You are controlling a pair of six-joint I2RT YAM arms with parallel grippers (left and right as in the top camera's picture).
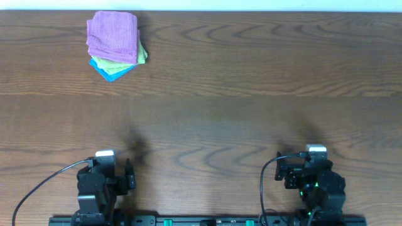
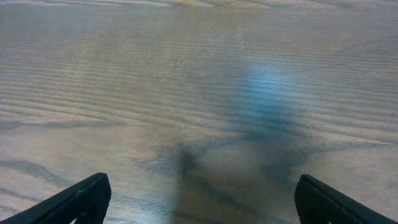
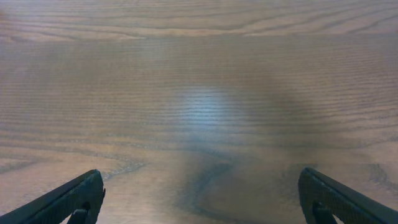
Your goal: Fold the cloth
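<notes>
The lilac-purple cloth (image 1: 112, 36) lies as a thick, roughly square pad at the far left of the table, on top of a lime-green cloth (image 1: 139, 58) and a bright blue cloth (image 1: 112, 71). It shows only in the overhead view. My left arm (image 1: 100, 182) and right arm (image 1: 314, 179) sit drawn back at the near edge, far from the pile. The left gripper (image 2: 202, 199) is open over bare wood, its fingertips (image 2: 84, 198) wide apart. The right gripper (image 3: 202, 198) is open too, with nothing between its fingers (image 3: 74, 198).
The wooden table (image 1: 239, 94) runs across the whole view, with a pale wall strip along its far edge. A black rail (image 1: 207, 221) carries both arm bases at the near edge. Cables loop beside each arm.
</notes>
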